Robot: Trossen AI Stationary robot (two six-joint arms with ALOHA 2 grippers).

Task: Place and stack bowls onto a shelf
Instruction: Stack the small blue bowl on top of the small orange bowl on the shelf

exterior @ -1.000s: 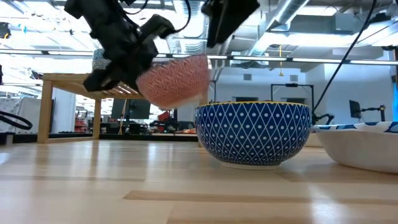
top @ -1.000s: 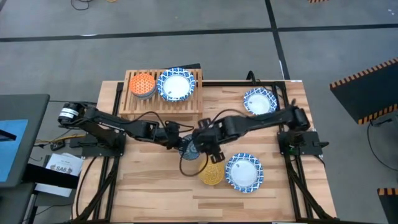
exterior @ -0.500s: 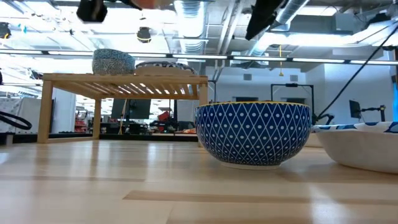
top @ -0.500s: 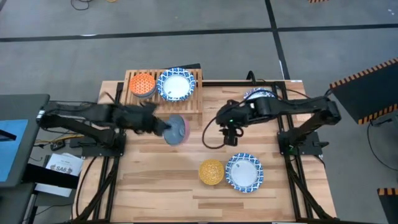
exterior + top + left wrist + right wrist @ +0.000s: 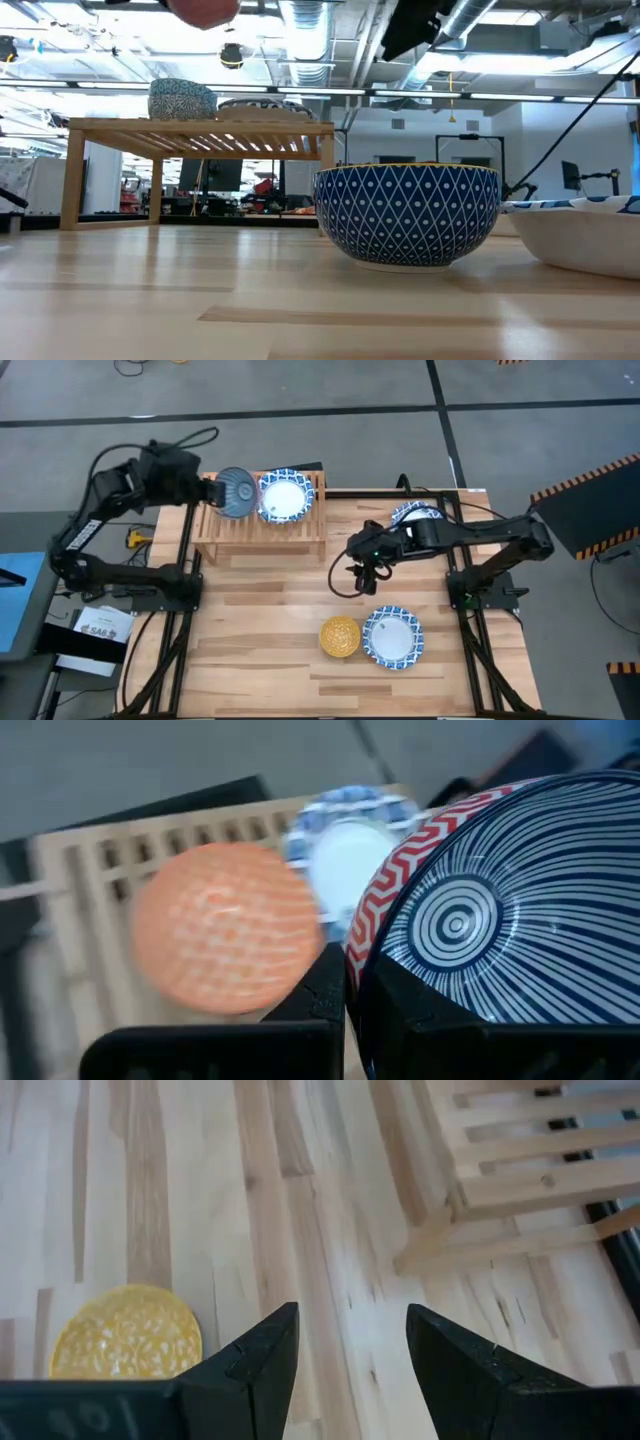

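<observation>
The small dark blue bowl (image 5: 235, 492), red zigzag outside and striped blue inside, hangs tipped on its side above the left end of the shelf (image 5: 300, 528). The left tool (image 5: 208, 493) is clamped on its rim; in the left wrist view the bowl (image 5: 500, 910) fills the space past the dark fingers (image 5: 330, 995). Under and just beyond it on the slats sits the orange bowl (image 5: 225, 925), with a wide blue-and-white bowl (image 5: 283, 496) next to it. The coming move turns on this: the orange bowl lies almost directly beneath the held one, so stacking seems to call for levelling it and lowering it.

The right tool (image 5: 345, 1345) hovers with its fingers apart and empty over bare tabletop (image 5: 260, 660), between the shelf and the yellow bowl (image 5: 340, 636). Two more wide patterned bowls rest on the tabletop, one (image 5: 393, 638) touching the yellow bowl, one (image 5: 412, 520) partly under the right arm.

From above, the held bowl hides the orange one. The low view shows only its pink underside (image 5: 203, 10), cut off.
</observation>
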